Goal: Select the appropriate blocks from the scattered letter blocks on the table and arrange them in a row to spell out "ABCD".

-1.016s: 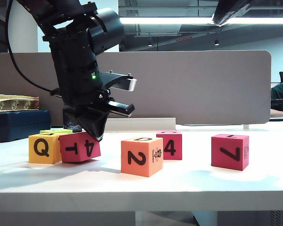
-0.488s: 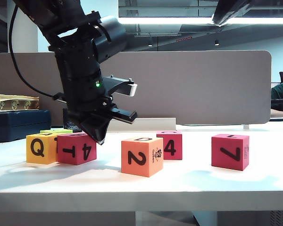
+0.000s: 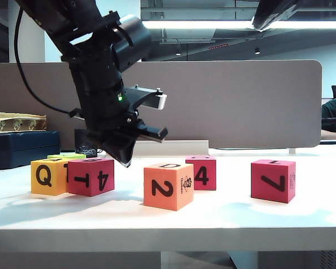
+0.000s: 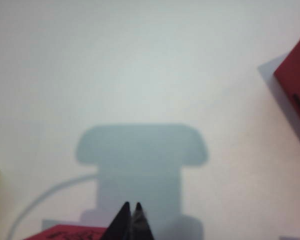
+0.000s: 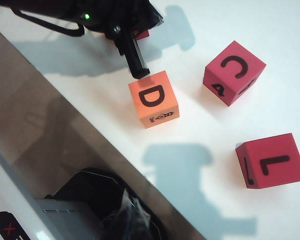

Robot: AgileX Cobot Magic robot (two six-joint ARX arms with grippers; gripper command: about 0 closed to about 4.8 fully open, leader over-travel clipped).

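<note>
My left gripper [image 3: 126, 162] is shut and holds nothing; it hangs just above the table [image 3: 229, 218], right of the pink-red T/4 block [image 3: 91, 176]. That block lies flat against the yellow Q block [image 3: 47, 176]. The orange block [image 3: 168, 186] shows a 2 at the front and a D [image 5: 153, 99] on top. Behind it stands the pink-red 4 block [image 3: 201, 172], with a C [image 5: 234, 72] on top. In the left wrist view the shut tips [image 4: 131, 207] hover just beside a pink-red block [image 4: 65, 233]. My right gripper [image 5: 135, 217] hangs shut high above the table, away from the blocks.
A pink-red 7 block [image 3: 273, 180] stands alone at the right, with an L [image 5: 271, 160] on top. A lime-green block [image 3: 67, 156] sits behind the yellow one. A grey divider panel [image 3: 241, 106] closes the table's back. Dark boxes [image 3: 22, 145] stand at the far left.
The pink-red T/4 block, tilted a second ago, now lies flat against the yellow Q block. My left gripper has pulled to the right, off it. The right arm has not moved.
</note>
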